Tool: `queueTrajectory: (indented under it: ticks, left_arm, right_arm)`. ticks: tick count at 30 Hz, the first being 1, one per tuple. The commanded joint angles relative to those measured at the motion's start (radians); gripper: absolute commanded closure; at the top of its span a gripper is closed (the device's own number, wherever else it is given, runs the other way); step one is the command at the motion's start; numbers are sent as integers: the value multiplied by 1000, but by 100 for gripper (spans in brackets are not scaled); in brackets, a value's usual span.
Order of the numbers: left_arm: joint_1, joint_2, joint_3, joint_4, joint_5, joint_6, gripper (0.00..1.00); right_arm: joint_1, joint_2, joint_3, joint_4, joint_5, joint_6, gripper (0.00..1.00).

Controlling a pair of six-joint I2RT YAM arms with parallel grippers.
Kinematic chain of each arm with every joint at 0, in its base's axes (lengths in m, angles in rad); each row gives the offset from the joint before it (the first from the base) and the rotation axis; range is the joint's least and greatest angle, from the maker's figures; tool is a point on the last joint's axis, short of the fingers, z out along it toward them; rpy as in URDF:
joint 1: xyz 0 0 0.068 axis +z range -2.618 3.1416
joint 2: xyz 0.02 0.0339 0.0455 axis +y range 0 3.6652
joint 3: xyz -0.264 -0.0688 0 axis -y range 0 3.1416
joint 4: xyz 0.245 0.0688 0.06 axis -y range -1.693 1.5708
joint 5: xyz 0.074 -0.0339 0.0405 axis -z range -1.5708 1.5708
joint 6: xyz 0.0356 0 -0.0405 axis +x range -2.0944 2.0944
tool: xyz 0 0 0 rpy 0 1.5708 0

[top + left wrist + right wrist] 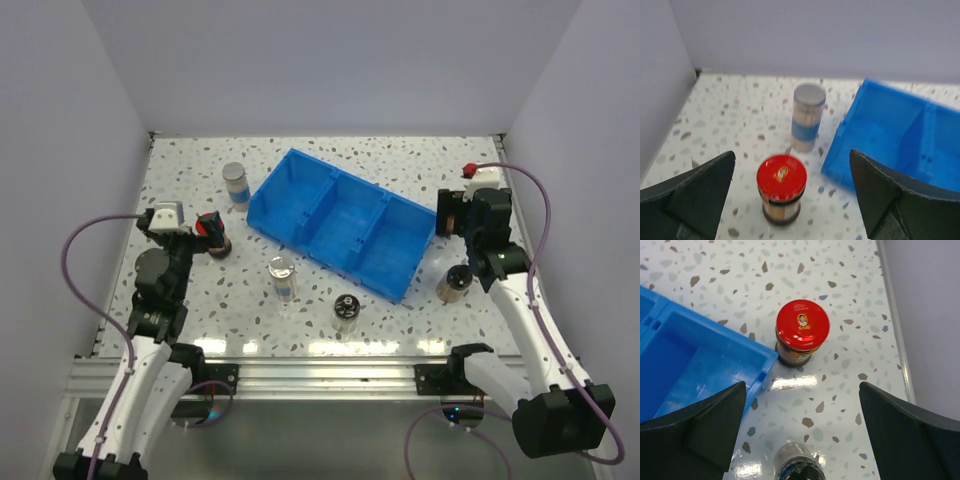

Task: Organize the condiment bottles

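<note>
You have the speckled table (pixel 390 325) as the ground for everything. On it the blue three-compartment bin (pixel 340 225) lies diagonally in the middle. No jar is in it, so I judge that the sorting has hardly begun.

Each arm has gone to one red cap, probably because this pair belongs in one compartment. The left gripper (pixel 791 162) has its fingers spread wide and holds nothing. The left red-capped jar (pixel 781 192) stands upright below and beyond their tips and touches neither finger, which looks like a line-up for a grasp. The right gripper (pixel 802 385) is also spread wide and empty. The right red-capped jar (pixel 801 332) stands ahead of its fingertips, just beside the corner of the bin. I cannot tell if it touches the wall.

The other jars wait upright on the table. The blue-labelled jar with a silver-grey lid (pixel 806 117) is near the left corner of the bin. The clear jar with a silver lid (pixel 282 276) and the black shaker-top jar (pixel 347 313) stand before its near wall. A second shaker-top jar (pixel 799 467) is under the right wrist.
</note>
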Motion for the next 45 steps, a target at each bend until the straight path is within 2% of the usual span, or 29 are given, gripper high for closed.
queueTrajectory:
  ticks: [1, 6, 11, 14, 15, 17, 19, 20, 24, 29, 34, 41, 45]
  left_arm:
    - [-22, -50, 22, 122, -4, 9, 0]
    - [-25, -15, 40, 110, 45, -3, 0]
    - [-25, -4, 43, 110, 68, -7, 0]
    - [-25, -3, 43, 112, 77, -6, 0]
    - [-25, -1, 45, 110, 88, -4, 0]
    - [-24, 2, 45, 113, 95, -6, 0]
    - [-25, 0, 45, 113, 101, -4, 0]
    - [-25, 0, 43, 113, 103, -4, 0]
    - [-25, -3, 42, 119, 108, -4, 0]
    - [-25, -4, 43, 122, 128, -4, 0]
    - [-25, -6, 40, 127, 132, -7, 0]
    - [-24, -4, 37, 127, 153, -7, 0]
    - [-25, -3, 39, 128, 158, -9, 0]
  right_arm:
    - [-2, -31, 38, 71, 109, 2, 2]
    - [-2, -21, 29, 79, 43, -90, 1]
    - [-2, 4, 38, 53, -116, -242, 1]
    - [-2, 56, 97, -67, -268, -418, 2]
    - [-1, 76, 123, -104, -268, -443, 1]
    - [-4, 132, 185, -167, -259, -411, 1]
    - [-30, 156, 202, -155, -268, -358, 2]
    - [-50, 174, 212, -150, -337, -312, 1]
    - [-178, 278, 298, -168, -422, -209, 1]
    - [-251, 410, 400, -219, -373, -129, 1]
    - [-258, 533, 429, -196, -426, -75, 1]
    - [-258, 659, 483, -182, -420, -61, 2]
    - [-258, 689, 467, -171, -410, -66, 9]
